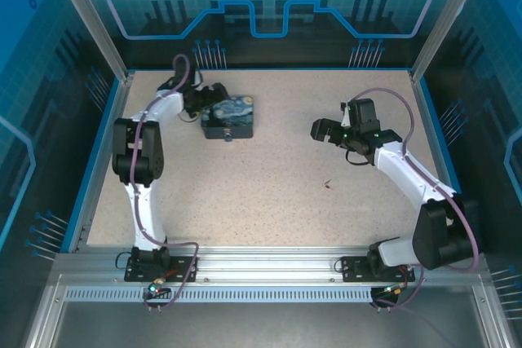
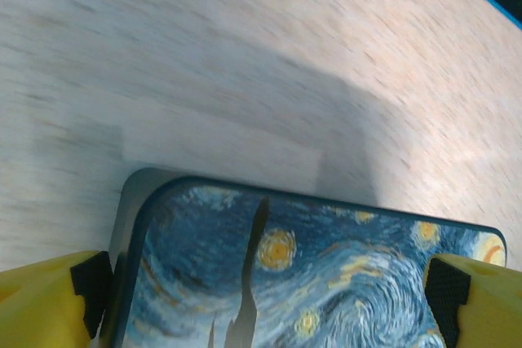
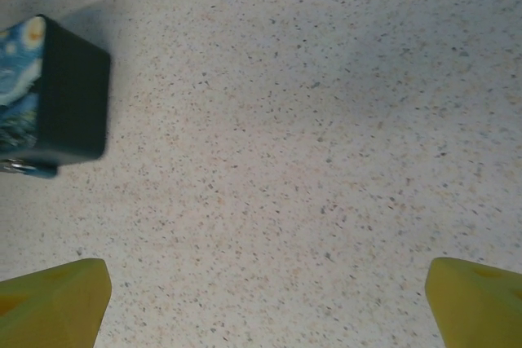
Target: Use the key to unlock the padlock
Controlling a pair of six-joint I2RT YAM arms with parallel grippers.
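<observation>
The padlock (image 1: 231, 137) is a tiny dark piece at the front edge of the Starry Night box (image 1: 230, 116). A small metallic bit of the padlock (image 3: 18, 167) pokes out at that box's (image 3: 49, 95) corner in the right wrist view. The key (image 1: 328, 184) is a thin golden-brown sliver lying alone on the table, near and right of the box. My left gripper (image 1: 205, 100) is open at the box's back left, its yellow fingers (image 2: 49, 303) spread wide over the painted lid (image 2: 310, 266). My right gripper (image 1: 320, 129) hovers open over bare table (image 3: 269, 160), far of the key; the right gripper (image 3: 265, 307) has nothing between its fingers.
The speckled table (image 1: 269, 201) is bounded by a blue rim and dark, blue-patterned walls (image 1: 114, 71) on the left, right and back. Both arm bases sit on the metal rail (image 1: 269, 266) at the near edge.
</observation>
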